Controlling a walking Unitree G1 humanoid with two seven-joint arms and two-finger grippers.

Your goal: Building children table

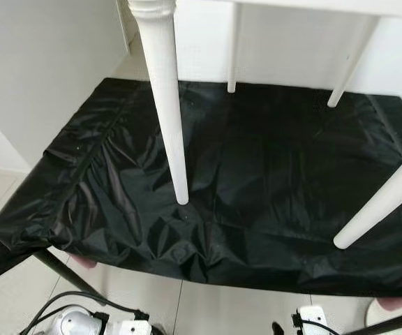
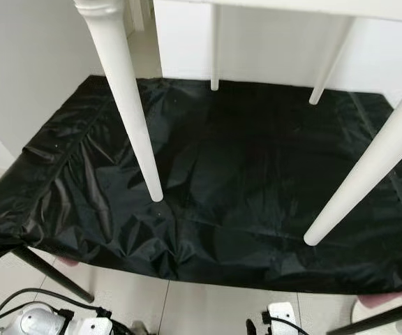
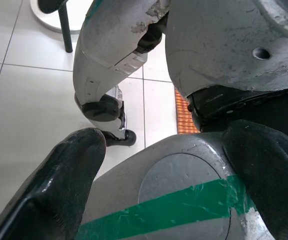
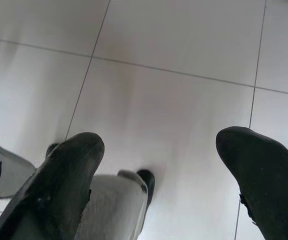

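A small white table stands on a work surface covered by a crinkled black plastic sheet (image 1: 257, 188). Its near left leg (image 1: 167, 105) and near right leg (image 1: 386, 202) rest on the sheet, and two far legs (image 1: 233, 49) stand by the wall. The edge of its top (image 1: 313, 5) runs along the upper border. Both arms hang low by my body. My left gripper (image 3: 174, 165) is open, with my own grey leg with green tape (image 3: 174, 200) behind its fingers. My right gripper (image 4: 159, 165) is open over the tile floor, holding nothing.
A white wall (image 1: 40, 70) closes the left side and the back. Thin black legs (image 1: 65, 272) carry the covered surface above the pale tile floor (image 1: 208, 307). Pink objects (image 1: 396, 303) sit low at the surface's front corners. Cables loop by my left arm (image 1: 75, 322).
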